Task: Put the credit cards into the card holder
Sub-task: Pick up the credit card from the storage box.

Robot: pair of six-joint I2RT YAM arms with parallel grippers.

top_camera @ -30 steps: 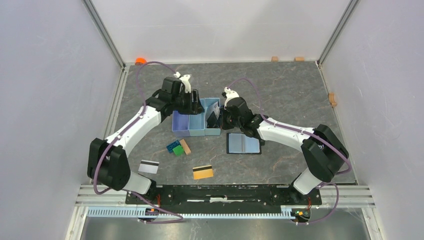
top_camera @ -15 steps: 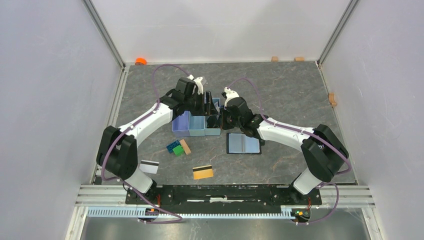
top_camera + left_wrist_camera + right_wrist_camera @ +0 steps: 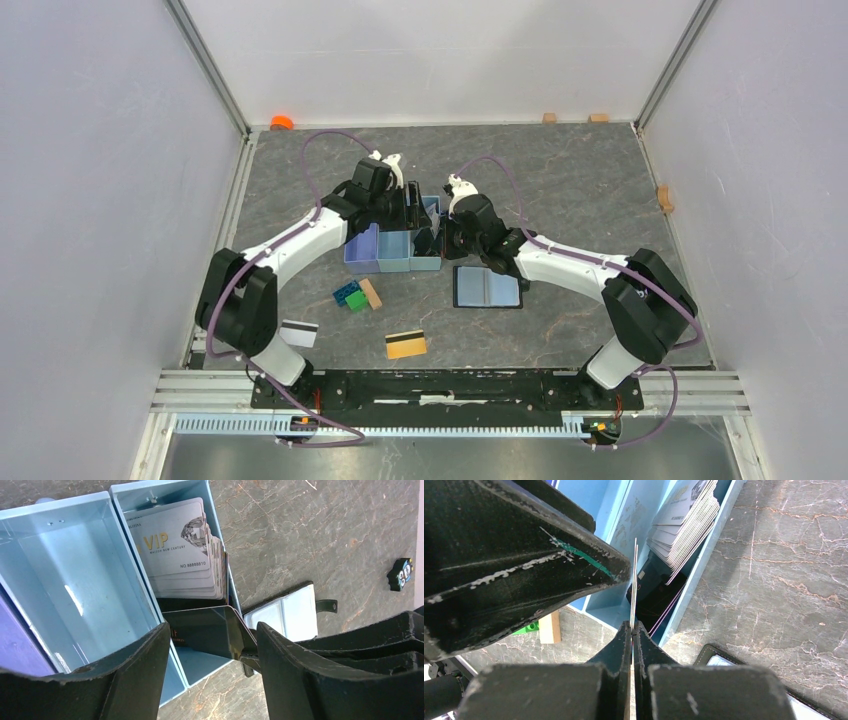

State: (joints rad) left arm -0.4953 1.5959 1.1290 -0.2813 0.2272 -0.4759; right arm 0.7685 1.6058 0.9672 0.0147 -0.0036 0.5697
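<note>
Right fingers (image 3: 632, 630) are clenched on a black card (image 3: 202, 630), gripping it by one corner. From the right wrist the card shows edge-on. It hangs over the near end of the rightmost compartment of the light blue tray (image 3: 380, 262).

Left fingers (image 3: 410, 207) are released and spread wide, one on each side of the same card. Whether they touch it cannot be told.

A stack of cards (image 3: 185, 572) leans at the far end of that compartment, with a silver VIP card (image 3: 170, 542) on top.

The card holder (image 3: 487, 288) lies open on the bench (image 3: 580, 180), pale lining up, just beside the tray's near right corner.

A gold card (image 3: 406, 344) and a white card (image 3: 298, 333) with a dark stripe lie flat near the arm bases, well apart from the holder.

Green and blue bricks (image 3: 350, 296) and a tan block (image 3: 371, 293) sit together just in front of the tray.
</note>
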